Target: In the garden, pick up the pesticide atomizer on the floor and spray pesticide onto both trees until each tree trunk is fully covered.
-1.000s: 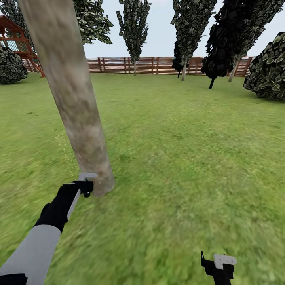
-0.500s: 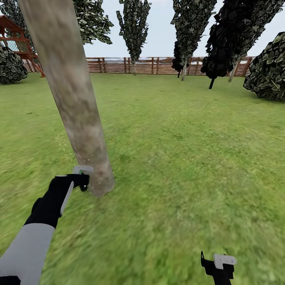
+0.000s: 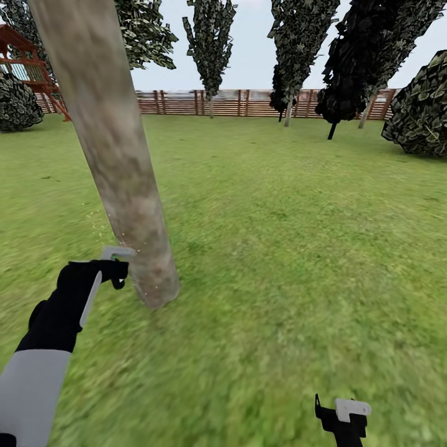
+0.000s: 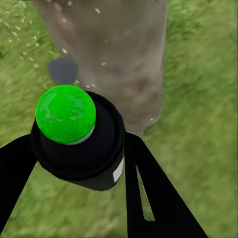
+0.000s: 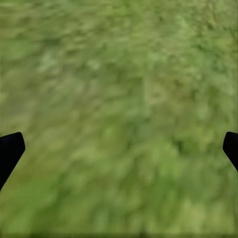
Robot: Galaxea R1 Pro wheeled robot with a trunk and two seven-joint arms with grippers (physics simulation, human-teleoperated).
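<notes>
Now the left claw [image 3: 115,268] sits higher against the tree trunk [image 3: 118,155] than it did a second ago, and a little further out from its base; the head view itself has not shifted, so the arm has climbed, not the camera. In the left wrist view the claw's two black fingers are clamped on the dark body of the pesticide atomizer [image 4: 79,144], whose green cap [image 4: 65,114] points at the trunk just ahead. Pale flecks hang in the air close to the bark in that view, and a thin scatter of specks shows beside the trunk above the claw in the head view; these look like spray, though the nozzle itself cannot be made out. My reading is that the arm is sweeping upward from the foot of the trunk, so the lowest band is probably treated and the long stretch above it is still to do. The right claw [image 3: 343,415] hangs low over the grass [image 3: 279,248], well away from the trunk, its tips spread wide with nothing between them.
</notes>
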